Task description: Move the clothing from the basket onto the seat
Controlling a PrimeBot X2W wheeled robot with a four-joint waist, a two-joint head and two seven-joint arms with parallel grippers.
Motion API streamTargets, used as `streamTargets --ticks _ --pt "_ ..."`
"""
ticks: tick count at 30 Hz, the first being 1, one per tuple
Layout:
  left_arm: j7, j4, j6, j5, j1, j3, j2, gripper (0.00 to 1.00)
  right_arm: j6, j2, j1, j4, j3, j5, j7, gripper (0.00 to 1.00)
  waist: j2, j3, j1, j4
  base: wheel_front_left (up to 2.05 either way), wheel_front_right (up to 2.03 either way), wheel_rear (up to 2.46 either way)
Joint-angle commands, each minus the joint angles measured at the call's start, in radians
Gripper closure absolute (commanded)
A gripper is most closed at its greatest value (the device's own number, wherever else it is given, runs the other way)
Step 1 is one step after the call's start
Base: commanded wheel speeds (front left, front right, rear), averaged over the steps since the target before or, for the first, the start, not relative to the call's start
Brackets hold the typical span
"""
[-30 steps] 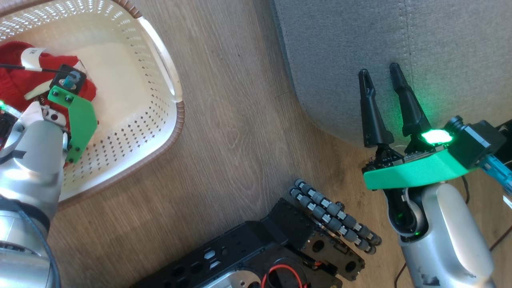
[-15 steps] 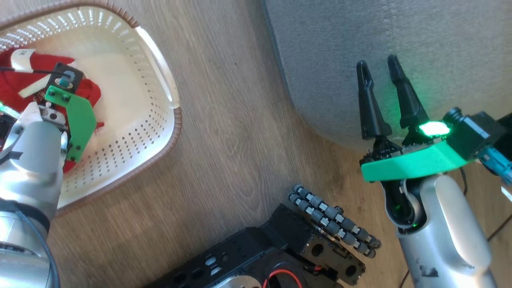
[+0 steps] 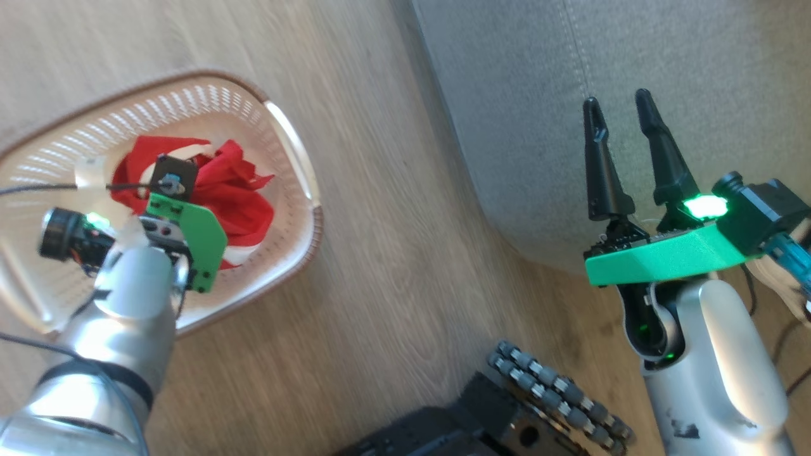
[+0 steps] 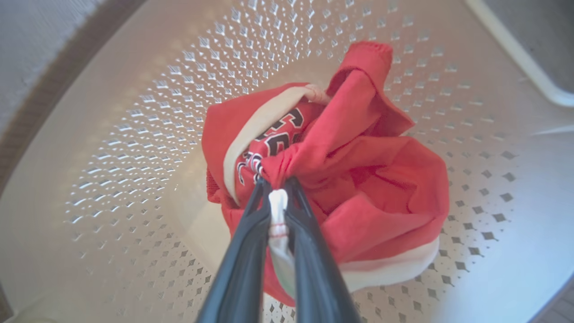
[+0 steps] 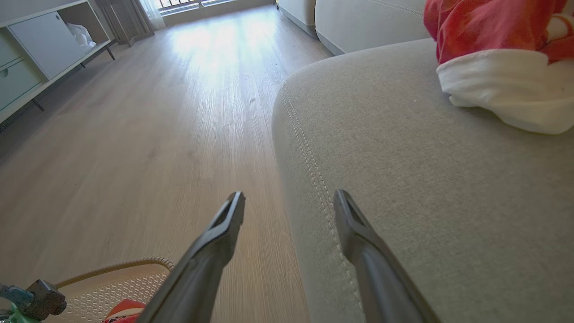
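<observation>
The cream perforated basket (image 3: 63,145) stands on the floor at the left. Inside it, the red clothing (image 3: 234,183) with white trim is bunched up under my left wrist. In the left wrist view my left gripper (image 4: 277,184) is shut on a gathered fold of this clothing (image 4: 367,179), which hangs above the basket's floor. My right gripper (image 3: 616,98) is open and holds nothing, over the rounded corner of the grey seat (image 3: 519,95). Another red and white garment (image 5: 493,45) lies on the seat (image 5: 426,188), beyond the right gripper (image 5: 289,196).
Wooden floor (image 3: 393,253) separates basket and seat. My black base with roller wheels (image 3: 557,399) sits at the bottom edge. In the right wrist view a low white cabinet (image 5: 36,58) stands far left and another sofa section (image 5: 358,22) lies behind.
The head camera has shifted, so the basket sits further right. The red clothing, crumpled before, is now gathered into a bunch and raised under my left wrist. The right gripper stays open.
</observation>
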Motion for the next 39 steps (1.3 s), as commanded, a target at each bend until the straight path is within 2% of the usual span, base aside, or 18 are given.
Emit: streamTargets --ticks 1,6,10,17,29,39 --pt "-0.043 -0.012 0.011 -0.013 0.028 0.026 -0.003 1.0 0.0 -0.009 0.041 -0.026 0.0 -0.015 -0.009 0.0 -0.0001 -0.099 0.0 0.073 0.0 0.0 0.0" --pt "-0.125 -0.02 0.008 -0.048 0.082 0.043 -0.036 1.0 0.0 -0.009 0.068 -0.03 -0.007 -0.054 -0.009 0.0 -0.0001 -0.202 0.0 0.124 0.0 0.0 0.0" --pt "-0.146 -0.066 0.012 -0.067 0.129 0.054 -0.049 1.0 0.0 -0.013 0.098 -0.027 -0.014 -0.073 -0.009 0.0 -0.0001 -0.281 0.0 0.162 0.0 0.0 0.0" --pt "-0.147 -0.303 0.017 -0.078 0.263 0.082 -0.051 1.0 0.0 -0.03 0.159 -0.016 -0.027 -0.086 -0.009 0.0 -0.0001 -0.412 0.0 0.219 0.0 0.0 0.0" --pt "-0.148 -0.576 0.003 -0.061 0.493 0.125 -0.077 1.0 0.0 -0.047 0.246 -0.007 -0.047 -0.102 -0.009 0.0 -0.0001 -0.592 0.0 0.289 0.0 0.0 0.0" --pt "-0.148 -0.868 -0.001 -0.039 0.659 0.193 -0.102 1.0 0.0 -0.049 0.317 -0.013 -0.076 -0.113 -0.009 0.0 -0.0001 -0.69 0.0 0.374 0.0 0.0 0.0"
